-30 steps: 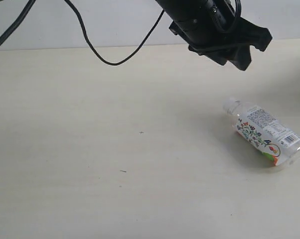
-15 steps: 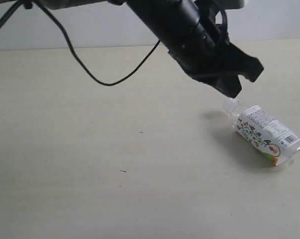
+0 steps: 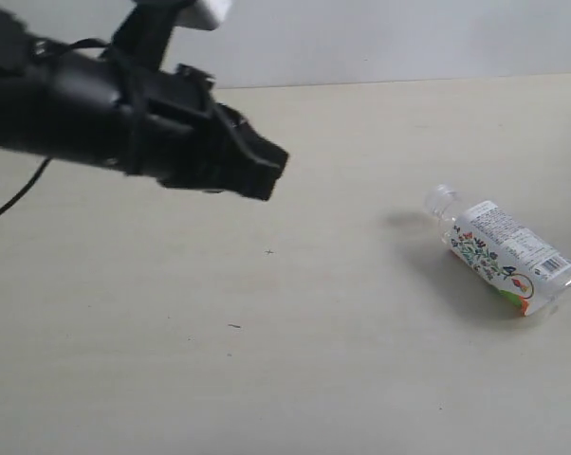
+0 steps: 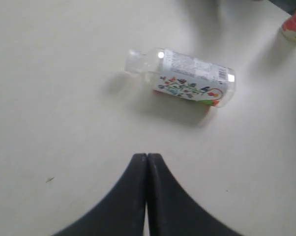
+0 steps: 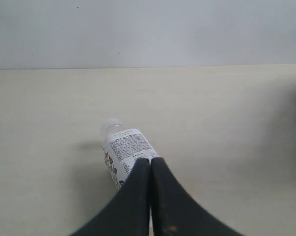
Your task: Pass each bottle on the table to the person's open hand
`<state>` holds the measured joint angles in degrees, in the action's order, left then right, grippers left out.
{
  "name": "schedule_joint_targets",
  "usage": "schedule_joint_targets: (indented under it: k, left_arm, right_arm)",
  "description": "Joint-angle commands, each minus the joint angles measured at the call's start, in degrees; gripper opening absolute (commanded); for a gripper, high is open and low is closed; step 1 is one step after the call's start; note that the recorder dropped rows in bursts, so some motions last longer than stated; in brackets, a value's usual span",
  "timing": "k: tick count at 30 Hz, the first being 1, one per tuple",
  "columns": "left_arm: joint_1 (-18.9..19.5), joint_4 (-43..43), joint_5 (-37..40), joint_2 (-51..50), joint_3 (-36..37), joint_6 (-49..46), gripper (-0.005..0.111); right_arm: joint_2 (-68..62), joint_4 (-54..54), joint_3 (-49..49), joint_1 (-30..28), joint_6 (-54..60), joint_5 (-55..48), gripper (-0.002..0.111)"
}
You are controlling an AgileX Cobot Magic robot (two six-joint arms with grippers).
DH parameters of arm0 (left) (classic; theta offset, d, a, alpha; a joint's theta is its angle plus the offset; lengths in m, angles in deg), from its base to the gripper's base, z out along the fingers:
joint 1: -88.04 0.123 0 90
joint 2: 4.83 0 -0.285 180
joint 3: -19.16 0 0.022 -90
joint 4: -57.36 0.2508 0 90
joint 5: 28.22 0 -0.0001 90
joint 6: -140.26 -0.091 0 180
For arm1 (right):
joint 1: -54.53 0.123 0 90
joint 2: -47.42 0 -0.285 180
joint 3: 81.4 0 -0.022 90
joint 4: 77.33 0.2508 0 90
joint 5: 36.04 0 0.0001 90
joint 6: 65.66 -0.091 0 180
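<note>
The left gripper (image 3: pixel 268 172), clenched empty, has swung left, well clear of the floral-label bottle (image 3: pixel 502 260) lying right; its handover remains outstanding.

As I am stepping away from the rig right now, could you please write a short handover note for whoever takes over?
Left gripper: shut, empty, above the pale beige table.
Right gripper: shut, empty.
Wide clear plastic bottle with white floral label: lying on its side on the table, ungripped, just beyond the right gripper's tips.
Yellow-and-red object at the left wrist view's edge: possibly another bottle, too cropped to tell.
Done: nothing confirmable.
Left: hand over the floral bottle; no open hand clearly in view.
</note>
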<state>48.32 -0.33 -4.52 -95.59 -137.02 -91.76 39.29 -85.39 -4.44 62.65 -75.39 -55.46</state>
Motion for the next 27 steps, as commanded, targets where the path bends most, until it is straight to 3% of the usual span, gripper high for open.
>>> schedule_joint_targets:
  k: [1, 7, 14, 23, 27]
  left_arm:
    - [0.73, -4.21, -10.70, 10.95, 12.51, -3.90, 0.002]
    - [0.73, -7.22, -22.31, 21.31, 23.01, -2.98, 0.002]
    - [0.73, -8.07, -28.83, 28.17, 28.71, -1.44, 0.002]
    - [0.73, -8.07, -28.82, 28.34, 30.76, 0.21, 0.002]
    - [0.73, -8.07, -28.82, 28.34, 30.76, 0.21, 0.002]
  right_arm:
    - [0.34, 0.16, 0.25, 0.21, 0.08, 0.45, 0.000]
    - [0.34, 0.16, 0.25, 0.21, 0.08, 0.45, 0.000]
    - [0.34, 0.16, 0.25, 0.21, 0.08, 0.45, 0.000]
    - [0.34, -0.05, 0.25, 0.21, 1.15, 1.39, 0.000]
    - [0.34, -7.02, 0.25, 0.21, 5.03, 15.40, 0.000]
